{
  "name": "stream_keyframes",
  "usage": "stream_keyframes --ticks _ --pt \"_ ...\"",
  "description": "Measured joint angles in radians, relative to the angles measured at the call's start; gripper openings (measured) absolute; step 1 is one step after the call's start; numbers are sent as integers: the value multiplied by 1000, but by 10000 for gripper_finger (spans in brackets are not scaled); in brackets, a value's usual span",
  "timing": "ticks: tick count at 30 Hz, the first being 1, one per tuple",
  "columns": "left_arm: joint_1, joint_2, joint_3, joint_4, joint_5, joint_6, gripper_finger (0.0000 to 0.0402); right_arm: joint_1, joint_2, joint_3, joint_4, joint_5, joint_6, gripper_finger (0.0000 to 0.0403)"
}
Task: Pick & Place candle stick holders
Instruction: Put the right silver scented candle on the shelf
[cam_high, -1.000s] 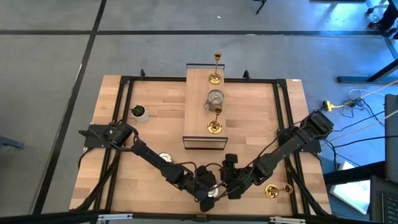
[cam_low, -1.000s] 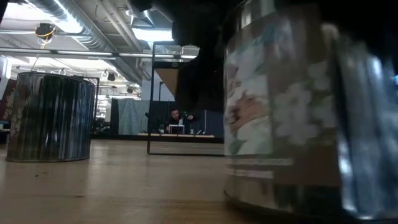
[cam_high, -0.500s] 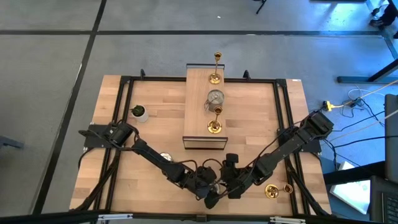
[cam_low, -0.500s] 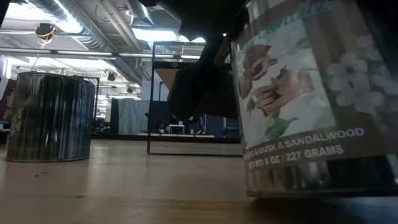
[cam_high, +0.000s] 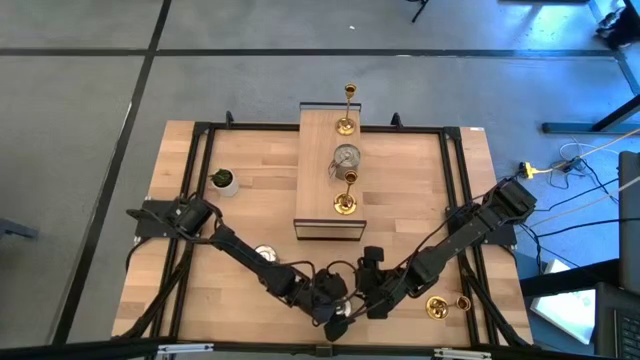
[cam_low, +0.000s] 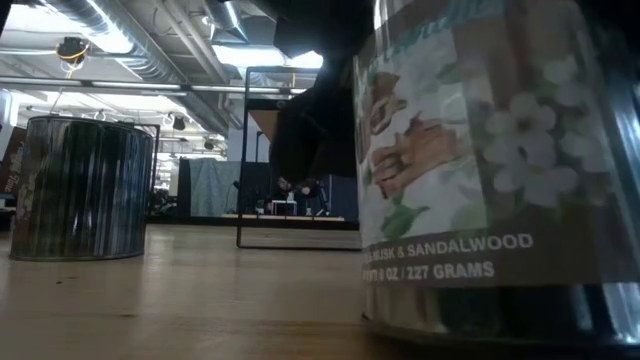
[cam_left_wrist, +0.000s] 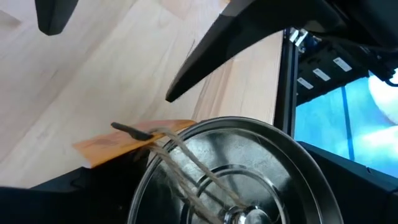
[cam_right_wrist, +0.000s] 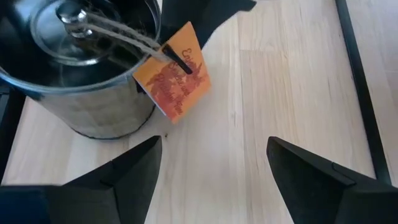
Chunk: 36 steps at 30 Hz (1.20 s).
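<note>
Low view: the silver holder (cam_low: 480, 170) has settled level, still clasped by the left gripper (cam_high: 335, 312). Right gripper (cam_right_wrist: 212, 142) gapes empty alongside; placement looks pending.

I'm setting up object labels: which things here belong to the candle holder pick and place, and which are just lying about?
Job:
- gold candlesticks: two upright on the board, one lying on the table
- silver tins: one on the board, two on the table

Lying about:
- plant pot
- cables beside the table
</note>
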Motion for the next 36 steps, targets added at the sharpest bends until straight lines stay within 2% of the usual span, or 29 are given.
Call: stream_keyframes --ticks 3,10,14,19,27,31,36 --pt "1 0 14 -27 -1 6 391 0 0 0 -3 0 0 293" --pt "1 -3 150 -288 -69 142 390 0 0 0 -3 0 0 293" --pt "8 -4 181 -318 -60 209 390 0 0 0 -3 0 0 293" --pt "14 -4 181 -356 -7 198 390 0 0 0 -3 0 0 293" --pt "-17 -4 180 -432 -20 158 390 0 0 0 -9 0 0 293" --pt "-42 -4 180 -470 -80 122 390 0 0 0 -12 0 0 293" --pt "-58 -4 180 -501 -86 107 390 0 0 0 -15 0 0 293"
